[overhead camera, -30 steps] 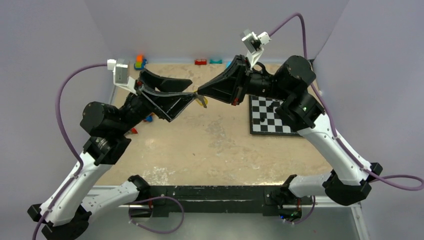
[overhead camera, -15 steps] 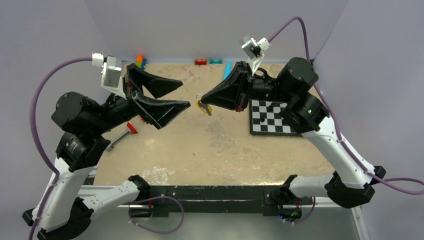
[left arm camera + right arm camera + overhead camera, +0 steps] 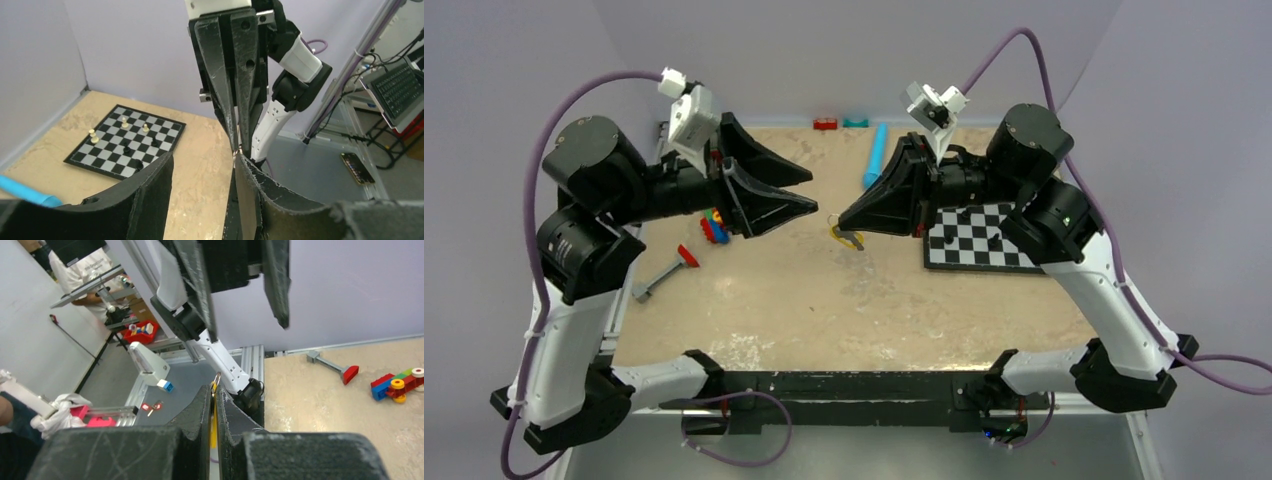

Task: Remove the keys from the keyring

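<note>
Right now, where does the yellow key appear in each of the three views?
Top external: centre, the yellow key just below the right pincer tip.
Left wrist: not discernible; only a glint at that pincer's tip.
Right wrist: bottom centre, a yellow strip between its fingers.
Shared landmark: the right pincer.

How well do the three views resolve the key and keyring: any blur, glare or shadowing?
Top external: even light, no glare; the key is tiny, the keyring barely resolved. Left wrist: dark near fingers, keyring only a glint. Right wrist: keyring clearest, above the shut right gripper tips.
</note>
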`<state>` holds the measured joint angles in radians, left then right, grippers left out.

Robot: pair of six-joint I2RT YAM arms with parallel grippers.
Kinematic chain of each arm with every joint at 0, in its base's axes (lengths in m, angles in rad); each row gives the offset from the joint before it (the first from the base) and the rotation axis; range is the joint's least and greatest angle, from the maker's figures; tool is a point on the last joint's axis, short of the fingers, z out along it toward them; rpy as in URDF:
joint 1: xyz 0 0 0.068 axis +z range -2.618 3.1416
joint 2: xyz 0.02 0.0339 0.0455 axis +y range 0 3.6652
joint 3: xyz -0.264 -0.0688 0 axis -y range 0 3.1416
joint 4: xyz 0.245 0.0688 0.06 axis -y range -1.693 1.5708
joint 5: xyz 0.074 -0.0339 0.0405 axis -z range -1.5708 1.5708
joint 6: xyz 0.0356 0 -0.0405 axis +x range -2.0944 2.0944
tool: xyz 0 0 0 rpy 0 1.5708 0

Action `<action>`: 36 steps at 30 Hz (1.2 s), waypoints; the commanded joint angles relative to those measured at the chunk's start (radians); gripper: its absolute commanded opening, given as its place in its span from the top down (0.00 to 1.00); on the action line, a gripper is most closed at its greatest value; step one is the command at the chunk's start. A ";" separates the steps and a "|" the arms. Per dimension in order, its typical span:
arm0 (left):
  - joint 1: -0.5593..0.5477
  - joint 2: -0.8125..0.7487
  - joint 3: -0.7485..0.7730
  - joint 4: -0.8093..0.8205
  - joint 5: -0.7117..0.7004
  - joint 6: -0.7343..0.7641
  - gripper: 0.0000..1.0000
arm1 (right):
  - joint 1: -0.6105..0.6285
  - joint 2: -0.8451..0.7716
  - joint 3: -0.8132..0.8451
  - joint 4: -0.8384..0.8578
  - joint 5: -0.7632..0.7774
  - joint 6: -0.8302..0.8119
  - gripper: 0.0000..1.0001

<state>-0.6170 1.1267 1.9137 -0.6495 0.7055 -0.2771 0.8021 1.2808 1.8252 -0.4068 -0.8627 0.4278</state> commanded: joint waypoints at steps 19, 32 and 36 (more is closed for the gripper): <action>0.022 0.091 0.094 -0.077 0.276 -0.046 0.55 | 0.001 0.030 0.096 -0.117 -0.058 -0.107 1.00; 0.021 0.093 0.040 -0.052 0.283 -0.058 0.61 | 0.001 0.054 0.132 -0.122 -0.059 -0.105 1.00; 0.021 0.097 0.039 -0.032 0.297 -0.074 0.62 | 0.002 0.062 0.138 -0.116 -0.058 -0.101 1.00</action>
<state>-0.6022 1.2247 1.9518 -0.7288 0.9707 -0.3153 0.8028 1.3312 1.9232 -0.5323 -0.9089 0.3321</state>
